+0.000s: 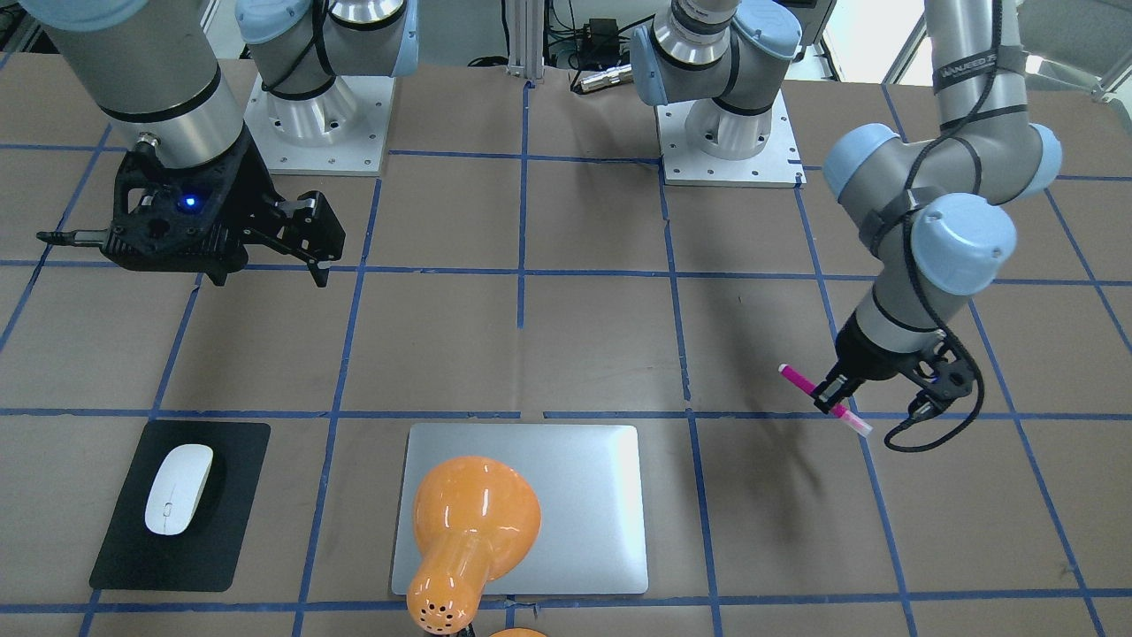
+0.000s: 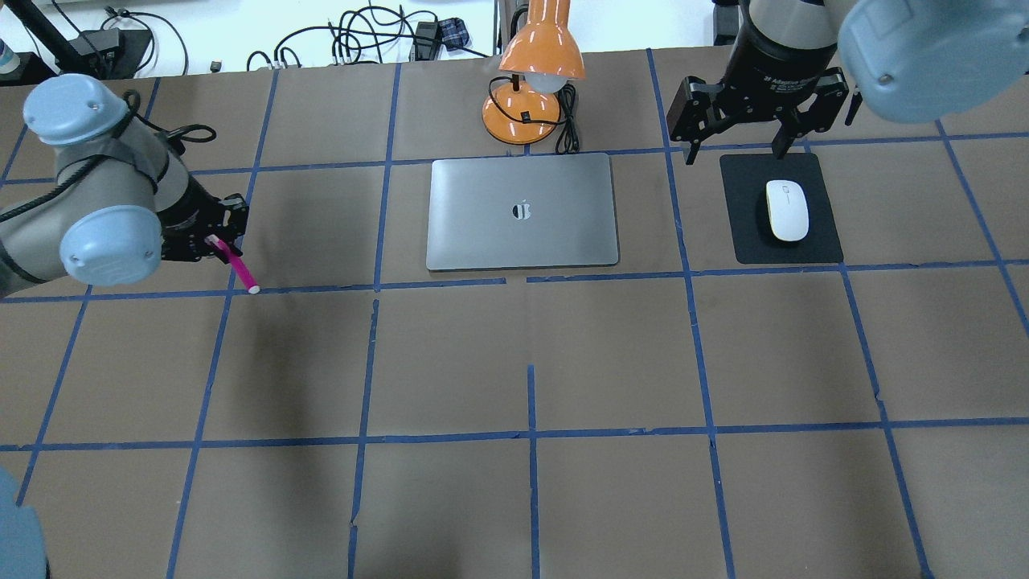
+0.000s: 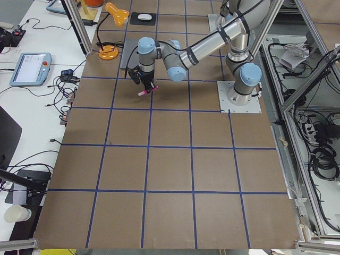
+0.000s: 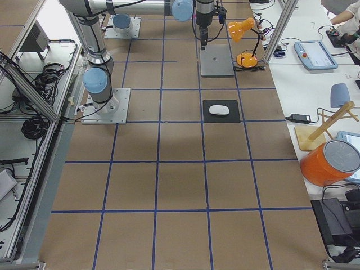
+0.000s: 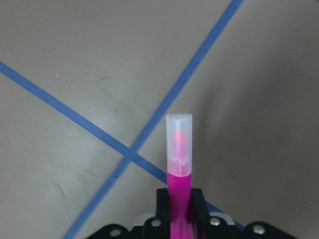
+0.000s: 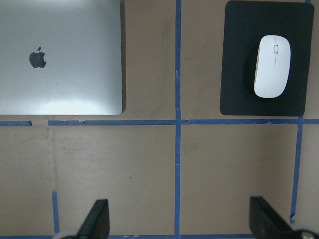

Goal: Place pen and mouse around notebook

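Observation:
My left gripper point(image 2: 215, 244) is shut on the magenta pen point(image 2: 239, 271), holding it tilted above the table well to the left of the notebook point(image 2: 482, 233). The left wrist view shows the pen point(image 5: 178, 164) jutting out between the fingers, pale cap end point(image 5: 178, 127) outward. The white mouse point(image 2: 786, 211) lies on a black mat point(image 2: 748, 241) to the right of the silver notebook. My right gripper point(image 6: 182, 224) hangs open and empty high over the table. From it the mouse point(image 6: 271, 65) and the notebook point(image 6: 75, 74) show ahead.
An orange desk lamp point(image 2: 540, 56) stands just behind the notebook with its cord beside it. Its head point(image 1: 473, 509) overlaps the notebook in the front-facing view. Blue tape lines grid the brown table. Both arm bases point(image 1: 318, 124) are mounted at the robot's edge.

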Controlling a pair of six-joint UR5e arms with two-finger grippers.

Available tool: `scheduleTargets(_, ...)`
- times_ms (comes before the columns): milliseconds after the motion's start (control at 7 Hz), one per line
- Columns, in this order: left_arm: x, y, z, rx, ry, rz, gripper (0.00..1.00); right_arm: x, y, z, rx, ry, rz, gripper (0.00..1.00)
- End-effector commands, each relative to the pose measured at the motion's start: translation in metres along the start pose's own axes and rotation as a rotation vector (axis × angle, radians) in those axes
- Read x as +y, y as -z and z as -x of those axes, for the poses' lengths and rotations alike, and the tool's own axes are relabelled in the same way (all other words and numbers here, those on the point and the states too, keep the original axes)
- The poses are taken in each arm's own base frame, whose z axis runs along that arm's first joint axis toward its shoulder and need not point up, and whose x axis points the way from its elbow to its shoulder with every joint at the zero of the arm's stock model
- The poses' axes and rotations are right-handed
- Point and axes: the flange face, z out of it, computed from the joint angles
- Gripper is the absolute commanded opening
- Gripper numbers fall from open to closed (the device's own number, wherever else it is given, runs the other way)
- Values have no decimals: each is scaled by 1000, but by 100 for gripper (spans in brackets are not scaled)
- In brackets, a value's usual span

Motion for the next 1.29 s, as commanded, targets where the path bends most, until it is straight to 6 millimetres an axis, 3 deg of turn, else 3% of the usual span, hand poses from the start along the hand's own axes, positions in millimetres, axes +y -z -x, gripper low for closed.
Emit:
scheduleTargets(0, 85, 4, -74, 22, 169, -1, 0, -1, 1, 2, -25, -5, -5, 100)
scheduleTargets(143, 118, -5, -95, 14, 254, 17, 0, 0, 3, 3, -25, -5, -8, 100)
scheduleTargets(286, 148, -1, -112, 29, 310, 32, 0, 0, 3, 2, -25, -8, -8, 100)
scheduleTargets(571, 202, -8, -137, 30, 420, 85, 0, -4, 6, 3, -27, -8, -17, 100)
scheduleTargets(857, 236, -17, -153, 12, 490, 93, 0, -5, 0, 3, -26, -3, -15, 100)
scheduleTargets(1143, 252, -27, -163, 19, 575, 96, 0, 0, 6, 6, -26, -5, -23, 100)
